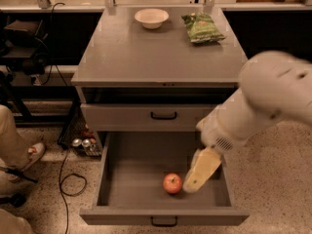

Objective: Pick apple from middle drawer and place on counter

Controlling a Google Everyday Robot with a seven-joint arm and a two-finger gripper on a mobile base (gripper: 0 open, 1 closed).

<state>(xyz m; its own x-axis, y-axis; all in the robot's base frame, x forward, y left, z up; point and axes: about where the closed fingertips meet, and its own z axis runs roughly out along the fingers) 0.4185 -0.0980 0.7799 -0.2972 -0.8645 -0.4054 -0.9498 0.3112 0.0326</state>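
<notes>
1. One apple (pixel 172 183) lies on the floor of the middle drawer (pixel 131 169), right of centre and nearer the front panel than the back.
2. It is small and round, red-orange with a paler yellowish patch on top, and a short stem shows at its crown.
3. Nothing else lies in the drawer's deep grey tray. The drawer is pulled well out, and a small black bar handle (pixel 164 222) sits low on its front.
4. The gripper (pixel 201 172) is a pale cream shape, blurred, that reaches down into the tray just to the right of the apple. It looks very close to the fruit, perhaps touching it. Whether it is spread or closed cannot be made out.
5. The white arm (pixel 265 99) comes in from the right edge and crosses the drawer's right side.
6. The other drawer (pixel 122 117) sits above, its front just below the counter (pixel 156 57).
7. Two things rest at the back of the counter — a white bowl (pixel 151 17) on the left and a green snack bag (pixel 203 27) on the right, well apart from the apple.
8. A person's leg and shoe (pixel 30 154) show at the left edge, on the speckled floor (pixel 273 189).
</notes>
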